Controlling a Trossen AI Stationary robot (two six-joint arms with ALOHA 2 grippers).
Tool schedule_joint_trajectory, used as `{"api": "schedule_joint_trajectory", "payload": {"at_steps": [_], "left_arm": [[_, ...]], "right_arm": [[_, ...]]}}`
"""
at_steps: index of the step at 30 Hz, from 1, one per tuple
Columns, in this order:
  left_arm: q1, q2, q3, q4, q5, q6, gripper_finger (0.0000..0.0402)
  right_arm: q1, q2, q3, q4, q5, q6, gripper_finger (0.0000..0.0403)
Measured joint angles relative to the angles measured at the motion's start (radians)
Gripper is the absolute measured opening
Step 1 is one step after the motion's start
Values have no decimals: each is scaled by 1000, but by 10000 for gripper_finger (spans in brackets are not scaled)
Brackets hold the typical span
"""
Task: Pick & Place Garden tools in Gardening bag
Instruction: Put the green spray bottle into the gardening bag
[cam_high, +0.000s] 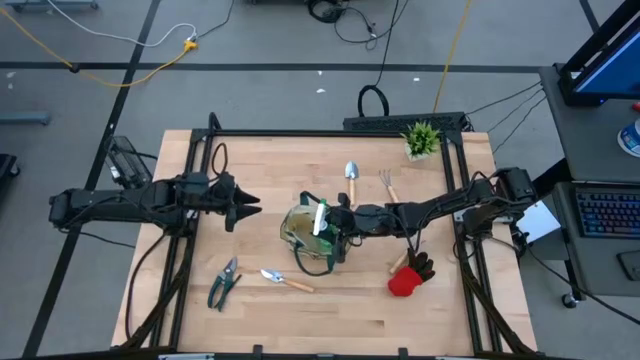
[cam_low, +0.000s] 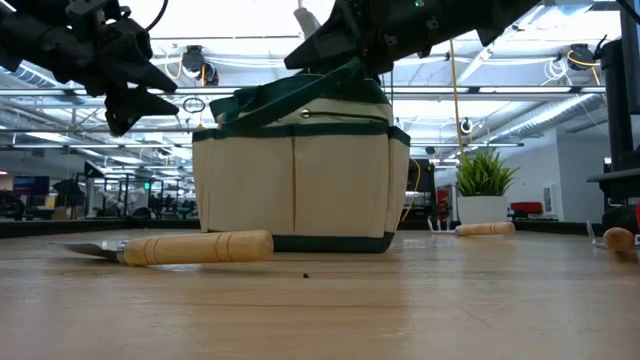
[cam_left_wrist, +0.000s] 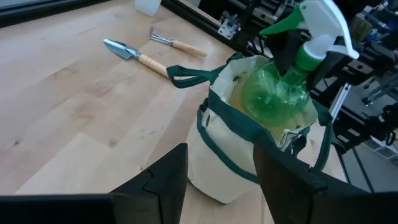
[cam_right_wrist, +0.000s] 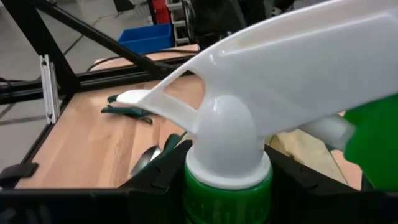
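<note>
The khaki gardening bag (cam_high: 303, 240) with green trim stands upright at the table's middle; it also shows in the low view (cam_low: 300, 175). My right gripper (cam_high: 338, 226) is over the bag's mouth, opening around the green spray bottle (cam_left_wrist: 273, 93), whose body is inside the bag. My left gripper (cam_high: 250, 206) hangs open and empty to the left of the bag. One trowel (cam_high: 283, 280) and the pruners (cam_high: 223, 284) lie near the front. Another trowel (cam_high: 351, 176) and the hand fork (cam_high: 386, 184) lie behind the bag. The red-and-black glove (cam_high: 408, 278) lies at the front right. My right gripper is around the spray bottle's neck at the green collar (cam_right_wrist: 227, 190), just under the white trigger head (cam_left_wrist: 323, 25), one finger on each side. The fingers come level from the table's right. The bottle is tilted, its body inside the bag; the bag hides its bottom.
A small potted plant (cam_high: 421, 139) stands at the far right corner. The bag's loop handles (cam_left_wrist: 186, 78) flop outward, one toward the far trowel, the other toward the front. Bare tabletop lies between my left gripper and the front-left tools.
</note>
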Motion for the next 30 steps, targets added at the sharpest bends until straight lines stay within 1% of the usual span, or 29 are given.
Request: {"api": "schedule_joint_trajectory", "payload": {"at_steps": [8,11,15,24,30], "left_arm": [[0,0,0,0,0,-7,186],[0,0,0,0,0,-8,186],[0,0,0,0,1,-11,186],[0,0,0,0,2,-27,186],[0,1,0,0,2,-34,186]], "right_arm": [[0,0,0,-7,-1,0,171],[0,0,0,-52,-4,3,175],[0,0,0,-93,-5,3,175],[0,0,0,-80,-5,-7,174],[-6,-25,1,-73,-5,-6,175]]}}
